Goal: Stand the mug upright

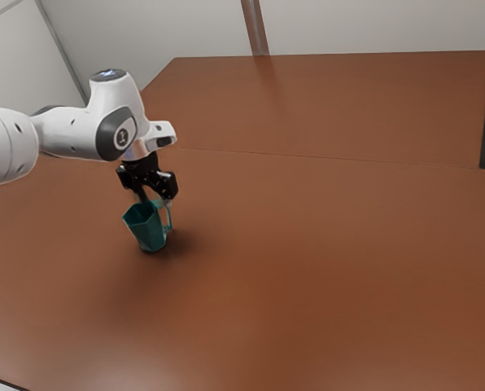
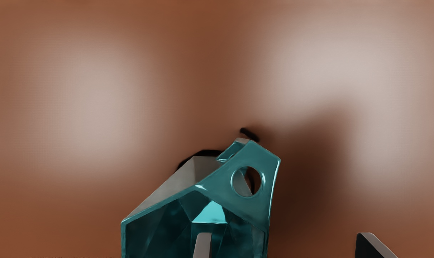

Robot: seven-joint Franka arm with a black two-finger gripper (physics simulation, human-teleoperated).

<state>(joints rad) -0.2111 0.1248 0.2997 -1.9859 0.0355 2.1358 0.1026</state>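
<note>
1. Nearest the wrist view's camera are the tips of the gripper, set wide apart with nothing clamped between them: one overlaps the mug's mouth, the other stands apart from the mug, beyond the handle side.
2. The table is smooth reddish brown, crossed by a thin seam; in the wrist view it carries two soft pale glows and a shadow beside the mug.
3. Behind it rise pale grey walls, with a brown upright strip faintly mirrored in the tabletop.
4. The mug is below the gripper, mouth up, base toward the table, roughly upright; I cannot tell whether it sits quite flat.
5. It is glossy teal, faceted, with an angular rim and a flat-sided handle pierced by a round hole.
6. The arm is smooth white with grey joint bands.
</note>
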